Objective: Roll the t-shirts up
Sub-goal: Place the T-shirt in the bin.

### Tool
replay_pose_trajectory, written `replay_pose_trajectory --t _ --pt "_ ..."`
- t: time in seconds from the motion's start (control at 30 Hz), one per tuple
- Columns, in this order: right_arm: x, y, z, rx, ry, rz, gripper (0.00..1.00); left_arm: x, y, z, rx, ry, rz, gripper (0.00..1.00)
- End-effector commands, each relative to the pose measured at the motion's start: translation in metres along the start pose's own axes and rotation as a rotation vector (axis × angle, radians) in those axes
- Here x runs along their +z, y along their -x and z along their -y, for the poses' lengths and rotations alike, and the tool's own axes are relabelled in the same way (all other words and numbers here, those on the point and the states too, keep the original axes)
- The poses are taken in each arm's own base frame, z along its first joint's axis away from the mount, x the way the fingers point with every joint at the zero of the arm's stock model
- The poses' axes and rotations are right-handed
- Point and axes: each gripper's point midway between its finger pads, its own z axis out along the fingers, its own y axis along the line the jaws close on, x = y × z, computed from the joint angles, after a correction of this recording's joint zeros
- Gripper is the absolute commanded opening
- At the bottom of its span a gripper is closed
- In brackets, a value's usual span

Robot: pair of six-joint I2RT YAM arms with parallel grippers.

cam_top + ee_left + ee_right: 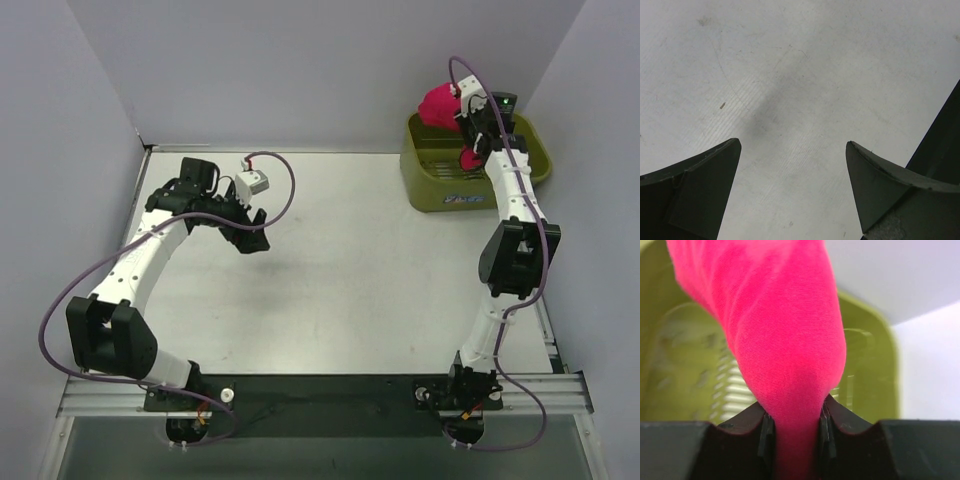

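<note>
Pinched fabric fills the right wrist view: a bunched fold of the magenta-red t-shirt [785, 340] is clamped between the jaws of the right gripper [794, 432], and from there the cloth is seen running toward 12 o'clock in that frame, taut and smooth. Behind it the slotted floor and walls of the olive-green tub [865, 385] are seen, blurred.

From the top camera, the shirt is shown as a rounded bundle at the tub's far rim, at about 11 o'clock of the tub, with a smaller patch visible inside the tub just beside the gripper. The tub is placed at the 2 o'clock corner of the white table [350, 280].

Well apart from it, at about 10 o'clock from the table's middle, the left gripper [792, 150] is held well above the table. Its jaws are spread wide, and only bare tabletop is seen between them.
</note>
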Motion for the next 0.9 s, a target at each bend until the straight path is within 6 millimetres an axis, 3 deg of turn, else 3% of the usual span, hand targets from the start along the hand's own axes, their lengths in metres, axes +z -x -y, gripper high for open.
replay_pose_trajectory --t 0.0,0.07,0.23,0.57,0.8,0.87 --pt "-0.006 0.049 0.058 0.024 -0.208 0.12 0.0 -0.004 -0.004 -0.002 0.004 0.019 -0.012 0.97" --pt "0.0 0.044 0.055 -0.008 -0.207 0.1 0.0 -0.004 -0.004 -0.003 0.002 0.025 -0.017 0.97" --pt "0.016 0.008 0.033 -0.083 -0.199 -0.024 0.0 -0.004 -0.005 -0.014 -0.002 0.06 -0.027 0.97" --pt "0.036 -0.012 -0.001 -0.028 -0.202 -0.171 0.0 -0.001 -0.006 -0.019 -0.036 0.064 -0.016 0.97" --pt "0.047 -0.045 -0.023 0.016 -0.147 -0.285 0.0 0.003 -0.009 -0.019 -0.053 0.055 -0.011 0.97" --pt "0.055 -0.046 -0.042 -0.017 -0.12 -0.299 0.0 0.004 -0.011 -0.02 -0.059 0.054 -0.016 0.97"
